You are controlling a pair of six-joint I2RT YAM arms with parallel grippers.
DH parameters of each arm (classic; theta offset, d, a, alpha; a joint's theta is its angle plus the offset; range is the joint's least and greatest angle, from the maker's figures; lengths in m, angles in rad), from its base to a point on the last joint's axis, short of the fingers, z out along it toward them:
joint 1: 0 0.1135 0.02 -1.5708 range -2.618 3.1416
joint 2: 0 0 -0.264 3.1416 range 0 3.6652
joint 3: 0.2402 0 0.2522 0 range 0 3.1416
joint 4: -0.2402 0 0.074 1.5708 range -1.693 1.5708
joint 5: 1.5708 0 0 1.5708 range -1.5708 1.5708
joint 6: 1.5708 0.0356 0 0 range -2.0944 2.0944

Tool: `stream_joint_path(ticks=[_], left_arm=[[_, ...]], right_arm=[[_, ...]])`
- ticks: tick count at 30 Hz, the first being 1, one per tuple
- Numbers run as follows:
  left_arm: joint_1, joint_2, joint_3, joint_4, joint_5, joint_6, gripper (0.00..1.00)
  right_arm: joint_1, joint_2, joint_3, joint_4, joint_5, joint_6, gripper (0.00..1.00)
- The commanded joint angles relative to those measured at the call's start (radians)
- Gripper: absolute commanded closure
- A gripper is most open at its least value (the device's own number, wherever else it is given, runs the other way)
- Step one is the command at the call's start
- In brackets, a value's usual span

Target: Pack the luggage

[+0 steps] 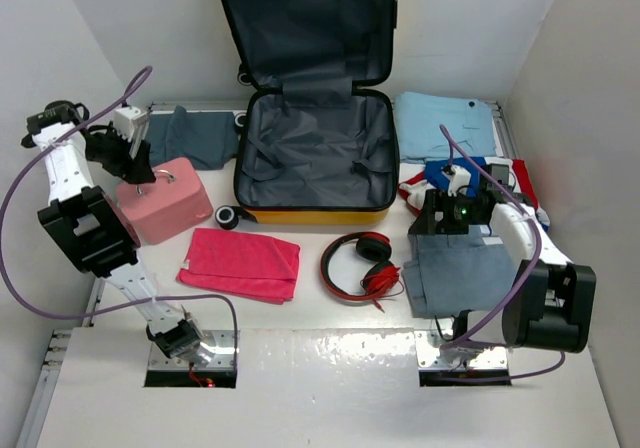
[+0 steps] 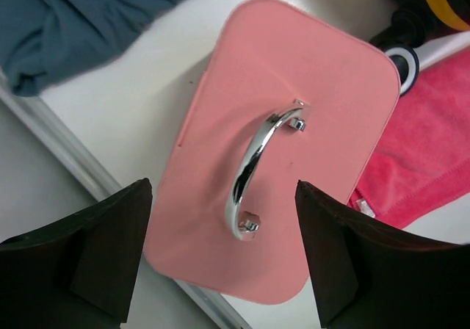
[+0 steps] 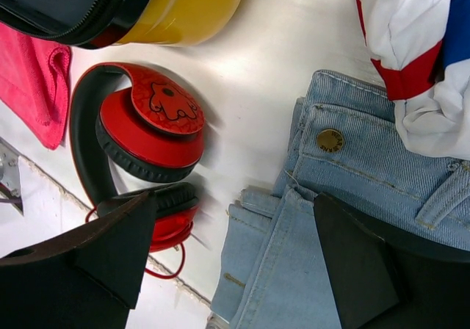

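Note:
The luggage [image 1: 315, 153] is a yellow suitcase lying open at the back centre, grey lining bare and lid propped against the wall; its yellow shell [image 3: 183, 9] shows in the right wrist view. My left gripper [image 1: 135, 168] hangs open over the small pink case [image 1: 165, 203]. Its fingers straddle the chrome handle [image 2: 253, 164] on the pink top [image 2: 294, 72], with the gripper [image 2: 222, 186] touching nothing. My right gripper [image 1: 450, 216] is open above folded blue jeans [image 1: 460, 273], its jaws [image 3: 235, 197] spanning the denim edge [image 3: 367, 197] and bare table.
Red headphones [image 1: 360, 261] [image 3: 143, 123] lie in front of the suitcase, beside a folded pink towel [image 1: 240, 263]. A blue-grey garment [image 1: 190, 133] lies back left, a light blue shirt [image 1: 445, 126] back right, and a red, white and blue garment [image 1: 450, 178] behind the jeans.

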Motion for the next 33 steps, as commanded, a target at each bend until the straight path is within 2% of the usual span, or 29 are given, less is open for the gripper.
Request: stream_joint_path(ticks=[1, 6, 9, 10, 11, 13, 14, 17, 18, 19, 21, 24, 27, 31, 32, 33], left_arm=[[-0.01, 0.004, -0.044, 0.031, 0.029, 0.042, 0.17], [-0.035, -0.019, -0.132, 0.146, -0.006, -0.001, 0.12], [-0.047, -0.019, -0.155, 0.125, -0.016, 0.057, 0.19], [-0.047, -0.019, -0.155, 0.112, 0.001, 0.073, 0.24], [-0.047, -0.019, -0.165, 0.094, 0.012, 0.085, 0.33], [-0.047, -0.019, -0.175, 0.068, 0.032, 0.137, 0.42], [-0.047, -0.019, -0.184, 0.042, 0.041, 0.152, 0.51], [-0.047, -0.03, -0.204, 0.017, 0.041, 0.197, 0.65], [-0.047, -0.042, -0.204, -0.003, 0.041, 0.211, 0.79], [-0.047, -0.057, -0.222, -0.003, 0.027, 0.223, 0.87], [-0.047, -0.08, -0.257, 0.015, 0.015, 0.223, 1.0], [-0.047, -0.123, -0.267, 0.028, 0.004, 0.211, 1.0], [-0.027, -0.136, -0.155, 0.028, 0.046, 0.145, 1.0], [-0.016, -0.145, 0.057, 0.138, 0.093, -0.111, 1.0], [-0.006, -0.164, 0.089, 0.173, 0.122, -0.234, 1.0], [-0.006, -0.181, 0.124, 0.269, 0.135, -0.302, 1.0]], right_arm=[[-0.003, 0.012, 0.039, 0.004, -0.024, -0.012, 0.14], [-0.001, 0.028, 0.053, 0.004, -0.024, -0.009, 0.14], [-0.001, 0.034, 0.059, -0.002, -0.024, -0.012, 0.14], [0.0, 0.032, 0.061, -0.002, -0.02, -0.015, 0.14], [0.0, 0.037, 0.062, 0.0, -0.018, -0.017, 0.14], [-0.001, 0.04, 0.061, -0.005, -0.017, -0.018, 0.14], [0.0, 0.04, 0.061, -0.005, -0.018, -0.018, 0.14], [-0.001, 0.035, 0.059, -0.006, -0.018, -0.02, 0.14], [0.0, 0.034, 0.062, -0.008, -0.017, -0.02, 0.14], [-0.001, 0.031, 0.059, -0.008, -0.018, -0.023, 0.14], [0.002, 0.029, 0.064, -0.008, -0.02, -0.021, 0.14], [0.005, 0.023, 0.067, -0.009, -0.021, -0.017, 0.14], [0.011, 0.023, 0.078, -0.011, -0.023, -0.011, 0.14], [0.02, 0.018, 0.09, -0.011, -0.021, -0.004, 0.14], [0.02, 0.014, 0.091, -0.012, -0.023, -0.003, 0.14], [0.022, 0.015, 0.091, -0.011, -0.023, 0.0, 0.14]])
